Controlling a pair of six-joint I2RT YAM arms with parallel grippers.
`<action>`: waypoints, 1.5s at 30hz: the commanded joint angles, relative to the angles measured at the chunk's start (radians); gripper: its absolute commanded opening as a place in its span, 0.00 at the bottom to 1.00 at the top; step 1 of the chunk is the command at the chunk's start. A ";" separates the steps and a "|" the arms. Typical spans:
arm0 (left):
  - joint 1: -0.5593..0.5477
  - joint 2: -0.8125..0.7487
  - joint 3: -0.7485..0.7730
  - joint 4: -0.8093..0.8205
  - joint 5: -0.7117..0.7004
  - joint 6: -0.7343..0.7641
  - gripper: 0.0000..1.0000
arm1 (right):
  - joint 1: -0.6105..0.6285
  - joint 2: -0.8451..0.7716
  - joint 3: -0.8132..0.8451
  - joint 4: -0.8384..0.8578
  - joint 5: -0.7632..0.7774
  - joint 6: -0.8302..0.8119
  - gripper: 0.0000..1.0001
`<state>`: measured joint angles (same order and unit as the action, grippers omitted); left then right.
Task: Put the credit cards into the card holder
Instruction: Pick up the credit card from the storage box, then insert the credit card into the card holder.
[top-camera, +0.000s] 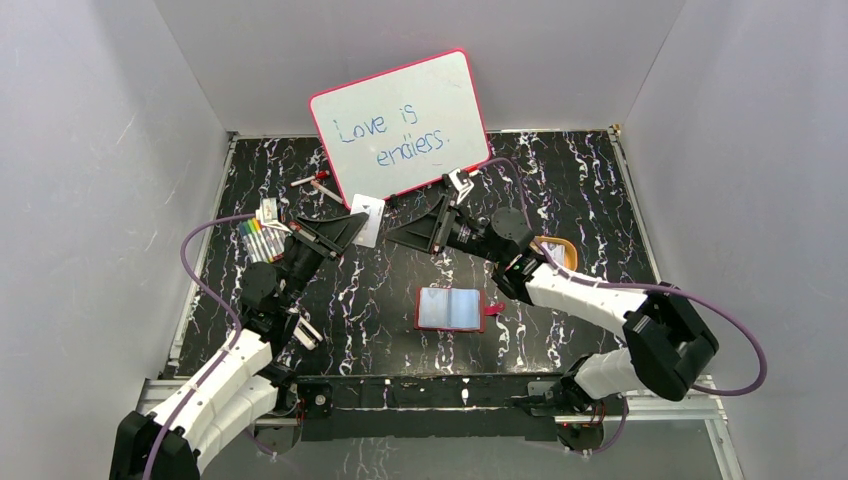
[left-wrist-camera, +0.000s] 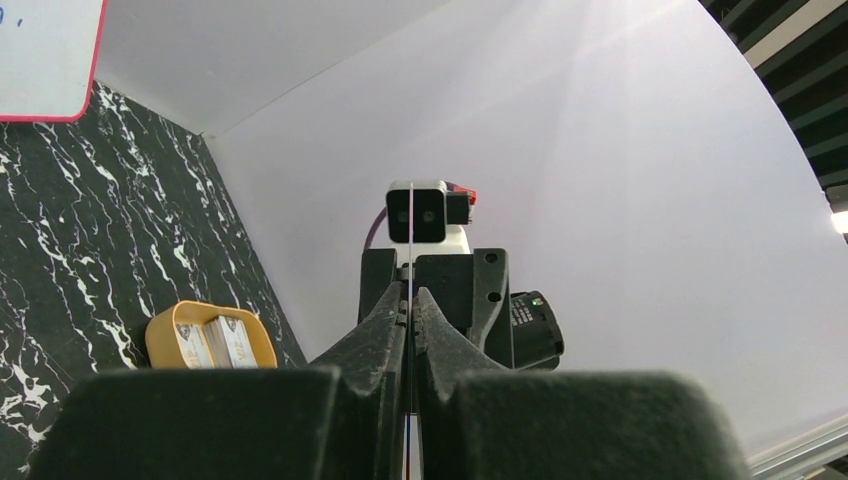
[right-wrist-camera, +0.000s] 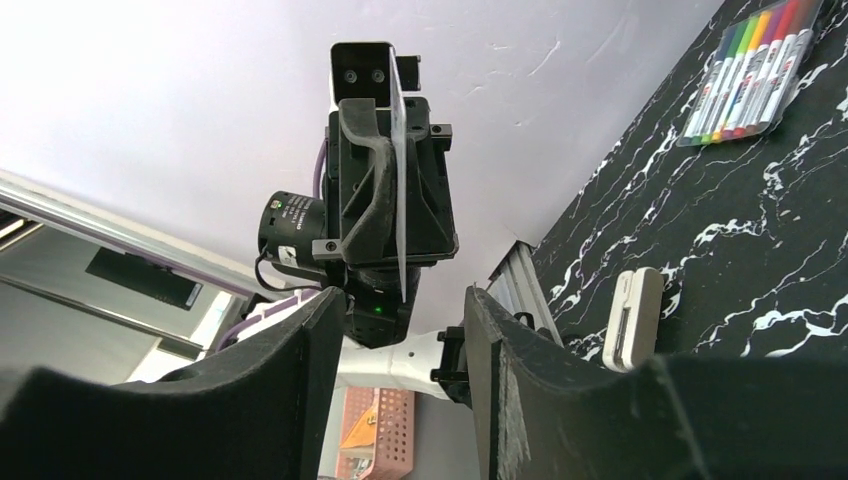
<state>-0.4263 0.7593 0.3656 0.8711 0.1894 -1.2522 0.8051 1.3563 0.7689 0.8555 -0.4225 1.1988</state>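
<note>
1. Two fingers of our left gripper (top-camera: 358, 222) are pinched tight on one credit card (top-camera: 373, 213), held clear of the table (top-camera: 600, 200).
2. Our right gripper (top-camera: 392, 235) faces that card's edge, jaws parted, gripping nothing.
3. Nearer our bases, the card holder (top-camera: 450, 308) lies open.

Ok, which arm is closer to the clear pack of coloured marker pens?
Left. The left arm lies right beside the marker pack; the right arm is over on the opposite side, farther off.

Probably a robot lab: white panel walls (top-camera: 90, 150) box in a marble-patterned table (top-camera: 590, 190).
</note>
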 joint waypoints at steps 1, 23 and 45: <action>-0.008 -0.009 -0.007 0.063 -0.022 0.016 0.00 | 0.001 0.021 0.034 0.123 -0.032 0.043 0.54; -0.019 0.019 0.002 0.039 0.009 0.001 0.00 | 0.034 0.103 0.132 0.112 -0.029 -0.016 0.07; -0.212 0.261 0.233 -0.697 0.104 0.384 0.52 | -0.310 -0.266 -0.035 -1.184 -0.158 -0.660 0.00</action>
<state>-0.5098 0.9436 0.6250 0.2024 0.2100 -0.8825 0.5171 1.1339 0.8276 -0.2741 -0.4931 0.5892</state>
